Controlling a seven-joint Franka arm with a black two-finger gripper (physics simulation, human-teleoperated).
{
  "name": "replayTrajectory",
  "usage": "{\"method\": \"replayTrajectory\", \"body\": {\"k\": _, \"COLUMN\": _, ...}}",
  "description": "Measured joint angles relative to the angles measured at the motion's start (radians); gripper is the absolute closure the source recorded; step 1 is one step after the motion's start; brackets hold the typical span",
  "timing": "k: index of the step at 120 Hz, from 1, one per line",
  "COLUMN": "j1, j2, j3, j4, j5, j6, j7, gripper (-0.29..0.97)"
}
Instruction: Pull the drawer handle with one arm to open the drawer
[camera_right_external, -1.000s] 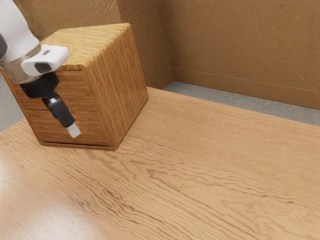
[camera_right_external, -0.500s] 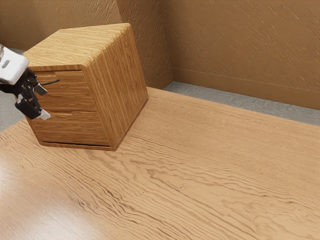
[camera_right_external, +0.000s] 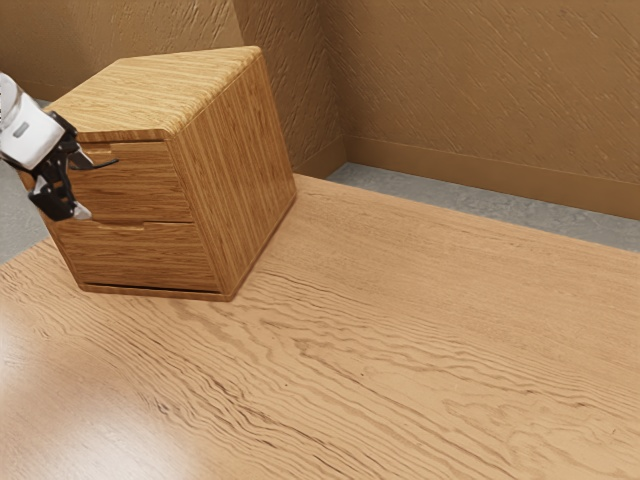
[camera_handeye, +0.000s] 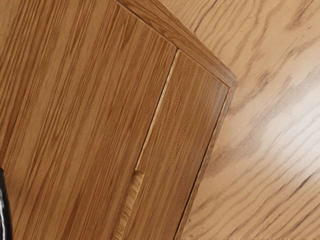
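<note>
The black gripper (camera_right_external: 80, 186) is pictured at the exterior view's left edge, in front of the upper drawer (camera_right_external: 145, 190) of a wooden cabinet (camera_right_external: 215, 150) set on the table (camera_right_external: 400, 350). Its jaws are spread wide and nothing is gripped. The thin dark drawer handle (camera_right_external: 103, 163) is seen just beside the upper finger, and the drawer is shown shut

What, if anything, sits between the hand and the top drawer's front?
The thin dark drawer handle. In the exterior view the hand hangs close before the top drawer of the cabinet, and the handle stands out from the drawer front between them.
</note>
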Motion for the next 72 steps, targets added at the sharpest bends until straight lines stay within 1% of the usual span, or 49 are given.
{"method": "replayTrajectory", "body": {"k": 17, "j1": -0.043, "j2": 0.002, "j3": 0.042, "j4": 0.054, "j5": 0.022, "j6": 0.008, "j7": 0.056, "gripper": 0.00}}
{"method": "replayTrajectory", "body": {"k": 40, "j1": -0.080, "j2": 0.002, "j3": 0.077, "j4": 0.088, "j5": 0.041, "j6": 0.023, "j7": 0.115, "gripper": 0.00}}
{"method": "replayTrajectory", "body": {"k": 53, "j1": -0.081, "j2": 0.001, "j3": 0.092, "j4": 0.097, "j5": 0.045, "j6": 0.030, "j7": 0.140, "gripper": 0.00}}
{"method": "replayTrajectory", "body": {"k": 72, "j1": -0.057, "j2": -0.004, "j3": 0.099, "j4": 0.097, "j5": 0.043, "j6": 0.041, "j7": 0.170, "gripper": 0.00}}
